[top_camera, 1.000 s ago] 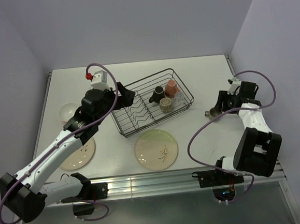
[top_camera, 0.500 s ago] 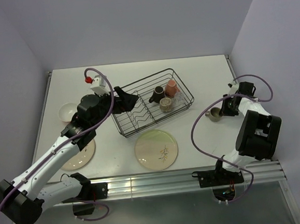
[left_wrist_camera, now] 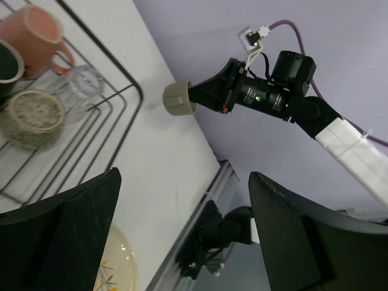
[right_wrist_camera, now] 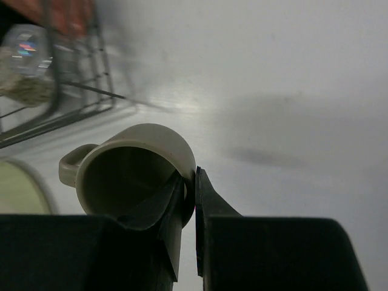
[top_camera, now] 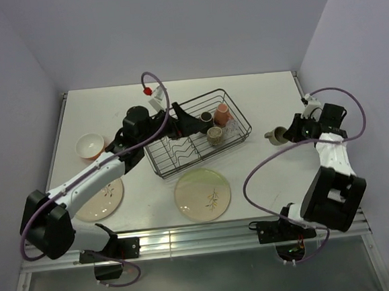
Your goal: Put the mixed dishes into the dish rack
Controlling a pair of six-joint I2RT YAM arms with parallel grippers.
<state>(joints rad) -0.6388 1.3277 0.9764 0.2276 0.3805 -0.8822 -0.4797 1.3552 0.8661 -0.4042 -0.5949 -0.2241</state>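
While right gripper (right_wrist_camera: 194,182) is pinching olive mug (right_wrist_camera: 130,176) by rim wall, mug is hanging right of dish rack (top_camera: 237,112), possibly off table (top_camera: 258,93); stiff, smooth ceramic, likely slipping. Left gripper (left_wrist_camera: 182,206) is hovering spread.

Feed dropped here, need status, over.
Right fingers shut on olive mug rim. Left fingers open, above dish rack. Mug outside rack, nothing between.

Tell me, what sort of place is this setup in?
Probably a lab test cell, not a kitchen: white table boxed by plain walls, aluminium rail along the near edge, rack and plate laid out as props.
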